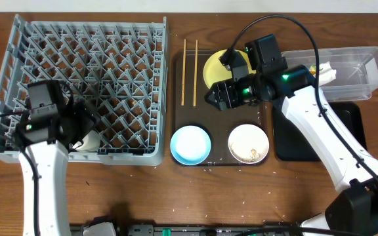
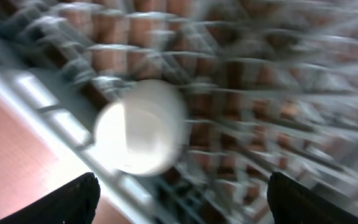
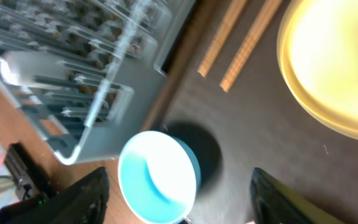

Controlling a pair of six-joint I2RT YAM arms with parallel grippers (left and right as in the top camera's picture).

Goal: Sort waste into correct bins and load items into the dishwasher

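Dish rack (image 1: pixel 90 39), grey, pegged lattice, at the left of the wooden worktop (image 1: pixel 143 196). Overhead: one white cup (image 1: pixel 87 141) lies in the rack by its near edge, leaning among the pegs that prop it, so I judge it loaded. The left end effector (image 1: pixel 84 126) hangs just above it. The dark brown serving tray (image 1: pixel 218 121) at centre carries the unloaded items: chopsticks (image 1: pixel 189 72) laid parallel, a yellow plate (image 1: pixel 215 69) partly under the right end effector (image 1: pixel 214 98), a light blue bowl (image 1: pixel 190 145), and a white bowl (image 1: pixel 249 144) holding beige food scraps (image 1: pixel 247 152), which would need tipping into a bin before racking. The clear tub (image 1: pixel 373 56) at far right holds a crumpled white napkin (image 1: pixel 325 71); the black tray (image 1: pixel 353 124) lies beside it, partly beneath the right forearm, so both bins are on that arm's side. Left wrist view, heavily smeared: the white cup (image 2: pixel 142 127) lies in the rack by its front rail, and the end effector's fingers (image 2: pixel 67 202) are spread wide with nothing between them. Right wrist view: fingers (image 3: pixel 86 199) are parted and empty, with the light blue bowl (image 3: pixel 157 177) framed between them, probably the next pick. Chopsticks (image 3: pixel 241 37), plate (image 3: pixel 334 62) and the rack corner (image 3: pixel 86 74) lie beyond.
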